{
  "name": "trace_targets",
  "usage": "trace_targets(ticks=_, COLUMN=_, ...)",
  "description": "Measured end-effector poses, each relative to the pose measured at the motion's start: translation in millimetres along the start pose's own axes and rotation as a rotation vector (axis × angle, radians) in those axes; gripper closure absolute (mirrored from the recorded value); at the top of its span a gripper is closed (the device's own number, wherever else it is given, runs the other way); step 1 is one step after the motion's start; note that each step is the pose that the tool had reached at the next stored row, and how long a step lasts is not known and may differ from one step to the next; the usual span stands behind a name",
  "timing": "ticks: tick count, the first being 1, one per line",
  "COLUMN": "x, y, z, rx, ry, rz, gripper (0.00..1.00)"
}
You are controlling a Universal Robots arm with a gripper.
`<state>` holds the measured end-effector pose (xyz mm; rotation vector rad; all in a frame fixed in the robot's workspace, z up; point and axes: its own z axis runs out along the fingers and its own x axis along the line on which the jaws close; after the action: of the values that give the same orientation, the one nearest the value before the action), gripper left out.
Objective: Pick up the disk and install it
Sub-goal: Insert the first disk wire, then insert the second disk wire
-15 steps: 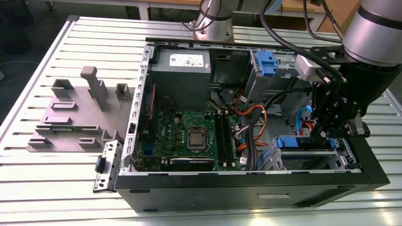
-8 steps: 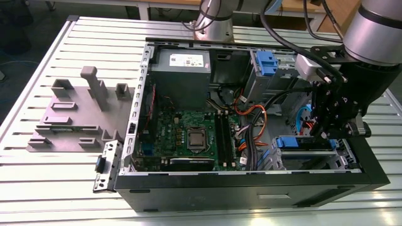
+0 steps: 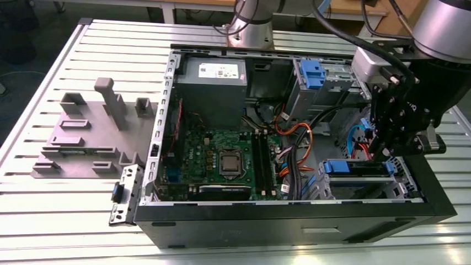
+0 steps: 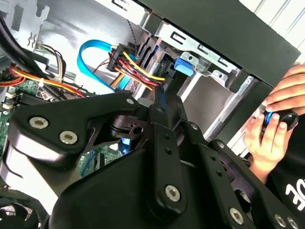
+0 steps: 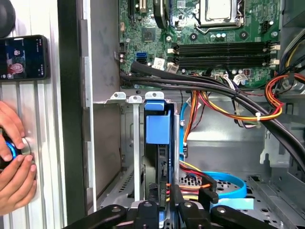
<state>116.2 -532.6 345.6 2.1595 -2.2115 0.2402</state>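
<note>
First wrist view: end effector (image 5: 169,202) at disk (image 5: 157,129) edge-on in tight bay.

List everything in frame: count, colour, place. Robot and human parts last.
open black computer case: 1, on the slatted metal table
green motherboard: 1, case floor
grey power-supply box with white sticker: 1, case corner nearest the arm base
flat silver disk with blue plastic rails: 1, standing on edge in the metal drive cage, at the gripper
second blue-fronted drive carrier: 1, bay at the case's far end
red, yellow and orange wire bundle: 1, across the case
light blue data cable: 1, looped by the cage
grey moulded fixture: 1, table, exterior view's left
black phone: 1, on table outside case
black gripper: 1, at the disk
person's hands: 2, outside case, on a blue-ringed control
</note>
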Motion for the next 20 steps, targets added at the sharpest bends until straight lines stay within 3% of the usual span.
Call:
trace_targets(ticks=9, x=0.2, y=-0.1, z=-1.6, rx=-0.0004, ry=-0.003, rz=0.0, gripper=0.77)
trace_targets(ticks=11, x=0.2, y=-0.1, z=-1.6, rx=-0.0004, ry=-0.0032, rz=0.0, gripper=0.89)
trace_targets(ticks=16, x=0.2, y=-0.1, z=-1.6, rx=-0.0005, ry=-0.0038, rz=0.0, gripper=0.89)
trace_targets(ticks=18, x=0.2, y=-0.1, z=-1.7, rx=-0.0006, ry=-0.0077, rz=0.001, gripper=0.89)
trace_targets(ticks=20, x=0.2, y=-0.1, z=-1.6, rx=-0.0006, ry=-0.008, rz=0.001, gripper=0.89)
